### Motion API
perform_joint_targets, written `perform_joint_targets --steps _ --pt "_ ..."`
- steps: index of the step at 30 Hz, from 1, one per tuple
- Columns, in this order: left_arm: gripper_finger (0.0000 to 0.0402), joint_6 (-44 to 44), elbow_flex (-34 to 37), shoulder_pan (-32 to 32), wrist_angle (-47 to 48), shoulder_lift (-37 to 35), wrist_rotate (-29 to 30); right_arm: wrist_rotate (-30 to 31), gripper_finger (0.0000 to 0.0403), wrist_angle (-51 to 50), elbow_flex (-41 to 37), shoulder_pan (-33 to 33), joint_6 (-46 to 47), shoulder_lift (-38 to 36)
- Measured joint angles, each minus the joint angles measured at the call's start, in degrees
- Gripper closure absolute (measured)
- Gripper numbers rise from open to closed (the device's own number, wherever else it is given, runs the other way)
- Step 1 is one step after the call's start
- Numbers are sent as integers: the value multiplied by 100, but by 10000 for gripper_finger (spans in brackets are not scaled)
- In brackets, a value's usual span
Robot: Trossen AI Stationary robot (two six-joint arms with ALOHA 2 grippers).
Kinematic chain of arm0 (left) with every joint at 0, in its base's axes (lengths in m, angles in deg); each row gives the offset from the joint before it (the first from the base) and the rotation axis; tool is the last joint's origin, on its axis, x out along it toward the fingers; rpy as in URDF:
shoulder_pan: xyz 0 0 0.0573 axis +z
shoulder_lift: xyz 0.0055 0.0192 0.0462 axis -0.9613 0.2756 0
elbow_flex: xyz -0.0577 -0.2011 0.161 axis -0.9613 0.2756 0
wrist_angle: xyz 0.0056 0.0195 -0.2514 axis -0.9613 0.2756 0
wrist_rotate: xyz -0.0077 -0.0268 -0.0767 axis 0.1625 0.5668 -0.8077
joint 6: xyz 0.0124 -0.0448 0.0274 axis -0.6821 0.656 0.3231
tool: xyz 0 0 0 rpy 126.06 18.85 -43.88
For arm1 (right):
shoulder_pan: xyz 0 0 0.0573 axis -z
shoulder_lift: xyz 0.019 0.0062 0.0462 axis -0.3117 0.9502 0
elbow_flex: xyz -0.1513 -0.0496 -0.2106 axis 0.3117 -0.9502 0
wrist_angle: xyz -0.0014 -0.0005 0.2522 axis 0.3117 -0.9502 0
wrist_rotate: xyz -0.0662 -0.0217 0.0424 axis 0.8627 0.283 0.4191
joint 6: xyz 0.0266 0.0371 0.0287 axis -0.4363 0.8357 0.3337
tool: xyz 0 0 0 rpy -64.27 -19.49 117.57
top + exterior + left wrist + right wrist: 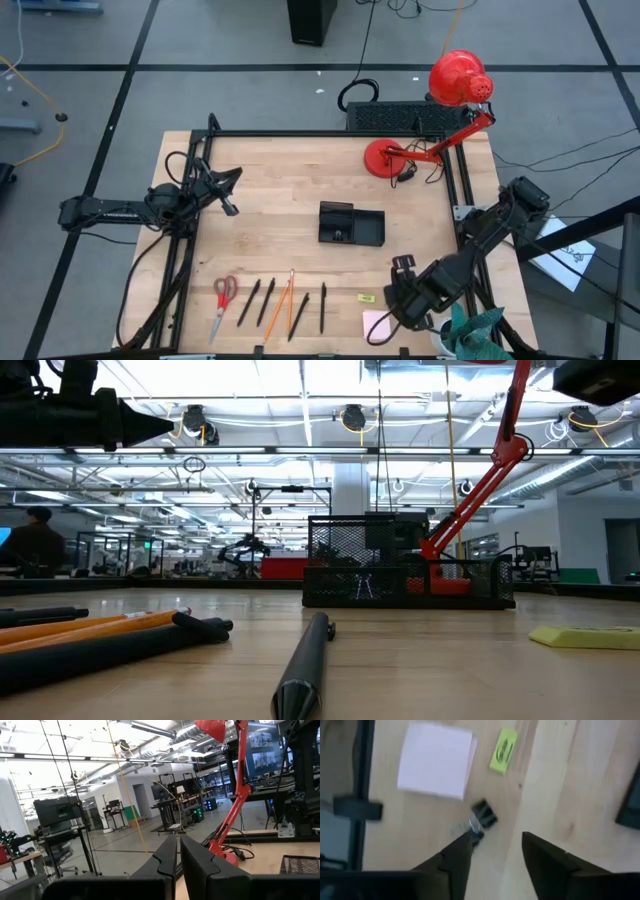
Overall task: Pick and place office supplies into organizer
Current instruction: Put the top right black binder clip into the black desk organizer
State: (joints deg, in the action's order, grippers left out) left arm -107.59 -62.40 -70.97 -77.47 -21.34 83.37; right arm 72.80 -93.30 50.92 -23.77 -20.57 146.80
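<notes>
The right end effector [495,847] hangs with its fingers apart, holding nothing, over the bench's front right corner, above a small black binder clip [482,817], a pale pink sticky-note pad [435,760] and a small yellow-green piece [503,750]. The black mesh organizer [350,224] stands at the bench's [270,180] middle. The left end effector [229,207] waits near the left edge, narrow and empty.
</notes>
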Motion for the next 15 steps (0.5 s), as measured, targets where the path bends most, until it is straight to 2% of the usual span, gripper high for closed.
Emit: perform_joint_targets --steps 7,11,15 --pt "371 14 0 1 0 0 -13 -15 187 952 -325 -124 929 2" --pt "371 154 0 -1 8 0 -106 -57 184 1382 -602 -324 1745 2" --pt "371 304 0 0 60 0 -108 -160 191 1337 -776 -481 2617 4"
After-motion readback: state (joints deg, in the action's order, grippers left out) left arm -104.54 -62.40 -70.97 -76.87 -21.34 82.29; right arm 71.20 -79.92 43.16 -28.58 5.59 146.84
